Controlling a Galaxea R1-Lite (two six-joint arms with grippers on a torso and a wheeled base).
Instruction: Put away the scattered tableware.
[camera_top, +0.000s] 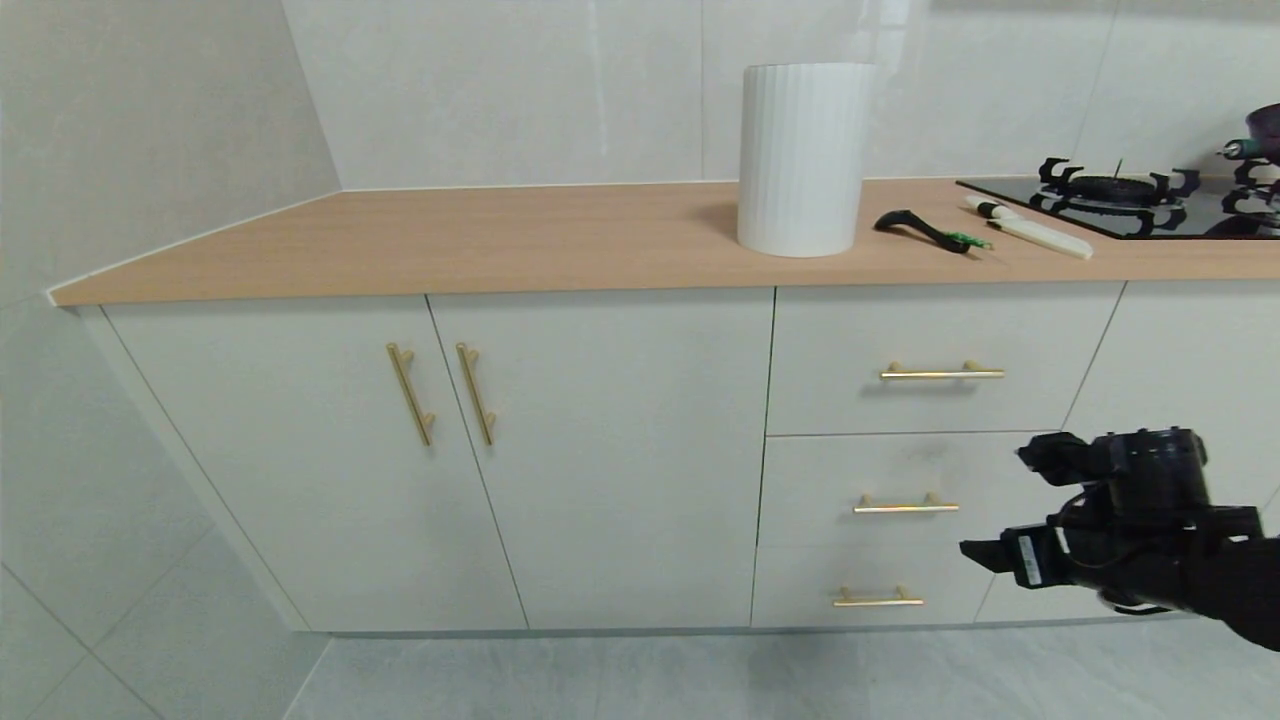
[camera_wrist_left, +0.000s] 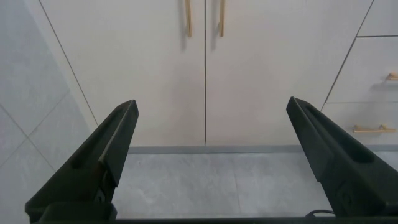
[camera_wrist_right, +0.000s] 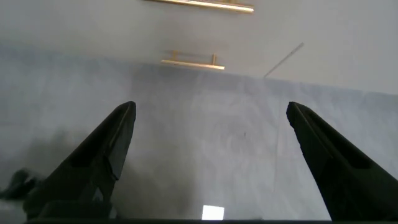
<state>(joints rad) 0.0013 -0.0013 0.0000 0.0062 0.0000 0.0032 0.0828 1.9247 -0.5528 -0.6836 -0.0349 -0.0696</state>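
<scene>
A black-handled utensil (camera_top: 925, 230) and a pale utensil (camera_top: 1030, 232) are seen lying near each other on the wooden countertop (camera_top: 450, 240), between the white ribbed container (camera_top: 800, 160) and the hob (camera_top: 1110, 195). The right gripper (camera_top: 1000, 503) is held low before the drawers (camera_top: 900, 470) (fingers spread wide, empty); the left gripper (camera_wrist_left: 211, 106) is likewise spread wide, facing the cupboard doors (camera_wrist_left: 249, 74)
</scene>
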